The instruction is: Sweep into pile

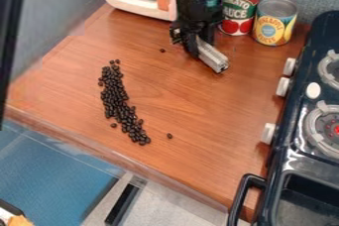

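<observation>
1. We see the dark beans [119, 102] in a long, slanting band on the left-centre of the desk [198, 121], with a few loose ones beside it and one near the gripper [193, 45].
2. The gripper hangs at the upper middle, a pale grey bar [213, 57] at its lower end; we cannot tell whether it is open or closed.
3. Behind it we find a red can [239, 9] beside a yellow-and-blue can [274, 24], contents hidden by their lids.
4. A white-framed box [132, 7] has something orange inside.
5. At right stands the dark stove [281, 145].
</observation>
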`<state>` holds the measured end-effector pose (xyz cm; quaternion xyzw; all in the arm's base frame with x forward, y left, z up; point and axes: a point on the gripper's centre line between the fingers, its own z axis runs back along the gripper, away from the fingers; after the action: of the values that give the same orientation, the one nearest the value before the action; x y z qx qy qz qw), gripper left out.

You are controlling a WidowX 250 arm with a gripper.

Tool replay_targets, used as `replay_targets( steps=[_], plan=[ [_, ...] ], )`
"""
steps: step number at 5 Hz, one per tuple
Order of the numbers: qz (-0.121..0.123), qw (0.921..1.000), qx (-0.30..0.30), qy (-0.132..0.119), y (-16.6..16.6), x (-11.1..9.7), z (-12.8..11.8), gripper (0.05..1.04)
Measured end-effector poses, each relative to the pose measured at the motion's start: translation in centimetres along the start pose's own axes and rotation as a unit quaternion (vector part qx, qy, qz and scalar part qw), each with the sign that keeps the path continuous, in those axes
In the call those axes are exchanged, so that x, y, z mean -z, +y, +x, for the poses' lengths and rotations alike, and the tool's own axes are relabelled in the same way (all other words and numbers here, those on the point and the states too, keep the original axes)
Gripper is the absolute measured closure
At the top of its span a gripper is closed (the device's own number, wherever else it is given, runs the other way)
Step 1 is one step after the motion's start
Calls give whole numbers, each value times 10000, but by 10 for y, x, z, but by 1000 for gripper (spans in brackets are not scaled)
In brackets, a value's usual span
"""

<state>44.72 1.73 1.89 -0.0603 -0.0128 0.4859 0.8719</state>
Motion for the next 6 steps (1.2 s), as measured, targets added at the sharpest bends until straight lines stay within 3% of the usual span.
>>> replay_targets(
  steps=[2, 4, 6],
  plan=[
    [-43, 9996, -129, -230, 16, 3, 13, 698],
    [26, 9965, -685, -479, 72, -5, 38, 698],
    [128, 9961, -739, -467, 108, -10, 26, 698]
  ],
)
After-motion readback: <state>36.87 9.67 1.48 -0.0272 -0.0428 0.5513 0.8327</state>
